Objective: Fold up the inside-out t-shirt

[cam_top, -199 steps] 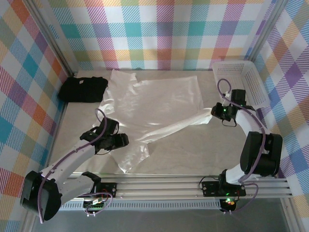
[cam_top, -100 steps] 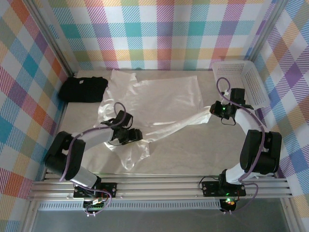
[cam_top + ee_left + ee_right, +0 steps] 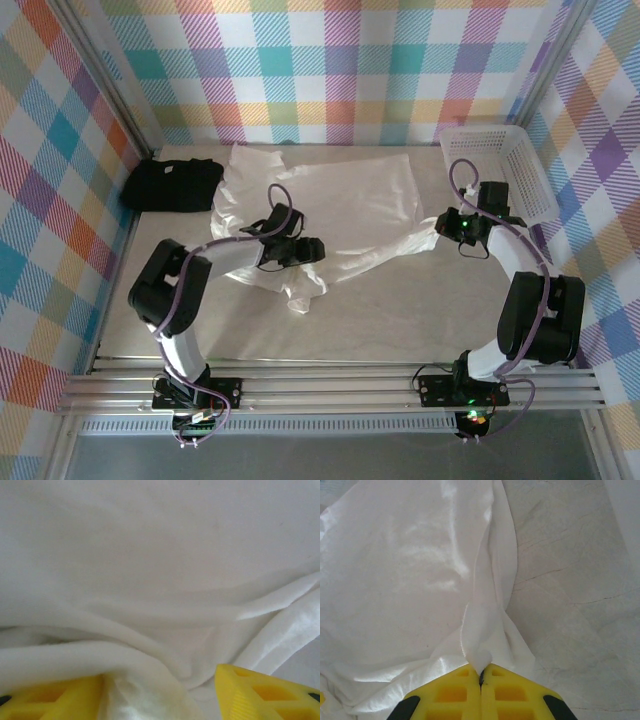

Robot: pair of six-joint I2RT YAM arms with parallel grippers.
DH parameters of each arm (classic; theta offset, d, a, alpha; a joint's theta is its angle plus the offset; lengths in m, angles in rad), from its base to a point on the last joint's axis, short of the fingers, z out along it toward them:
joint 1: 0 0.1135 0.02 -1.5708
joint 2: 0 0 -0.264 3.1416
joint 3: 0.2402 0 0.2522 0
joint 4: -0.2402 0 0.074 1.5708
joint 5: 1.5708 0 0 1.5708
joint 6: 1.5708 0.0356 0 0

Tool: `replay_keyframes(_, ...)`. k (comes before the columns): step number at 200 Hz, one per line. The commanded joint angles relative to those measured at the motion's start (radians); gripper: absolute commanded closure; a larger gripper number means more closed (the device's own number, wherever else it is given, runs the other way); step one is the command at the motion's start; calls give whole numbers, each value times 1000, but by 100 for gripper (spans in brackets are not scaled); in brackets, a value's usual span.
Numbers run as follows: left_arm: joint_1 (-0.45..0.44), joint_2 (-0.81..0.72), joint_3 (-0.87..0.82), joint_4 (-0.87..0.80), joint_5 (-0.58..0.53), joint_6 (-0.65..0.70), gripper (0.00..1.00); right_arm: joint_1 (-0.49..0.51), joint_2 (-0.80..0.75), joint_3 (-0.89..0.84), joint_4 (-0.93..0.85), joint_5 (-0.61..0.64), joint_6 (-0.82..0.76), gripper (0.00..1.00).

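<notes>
White cotton inside-out t-shirt (image 3: 350, 195) spreads ahead: right fingers (image 3: 512, 692) pinched tight on its edge, left fingers (image 3: 260, 692) open around a bunched fold.

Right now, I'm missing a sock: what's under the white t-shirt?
The t-shirt lies on the marbled table, bare around its edges. Anything beneath the cloth is covered; I can't tell.
</notes>
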Motion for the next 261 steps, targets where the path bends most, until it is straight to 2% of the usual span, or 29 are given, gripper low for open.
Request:
replay_keyframes(1,-31,-214,-118,-78,-114,20,38,1,-37,5,-2,-29,6,100)
replay_keyframes(13,-86,-324,-195,-131,-197,5,36,1,-41,0,-6,-29,2,100)
replay_keyframes(23,-137,-393,-249,-237,-274,-24,36,1,-44,-5,-5,-32,0,100)
replay_keyframes(36,-217,-456,-299,-321,-328,-95,35,4,-43,-5,-3,-41,3,100)
replay_keyframes(59,-356,-492,-364,-364,-355,-246,35,10,-30,-1,2,-47,4,100)
replay_keyframes(84,-454,-459,-391,-269,-329,-318,32,21,-21,-1,7,-53,6,100)
replay_keyframes(127,-464,-299,-324,-114,-294,-273,29,23,-30,-5,2,-64,2,100)
replay_keyframes(168,-464,-244,-265,-133,-390,-268,35,24,-32,-10,11,-75,4,100)
replay_keyframes(202,-465,-221,-214,-132,-397,-235,42,26,-17,-8,17,-80,7,100)
replay_keyframes(261,-465,-220,-171,-225,-402,-241,43,27,2,-3,23,-84,8,100)
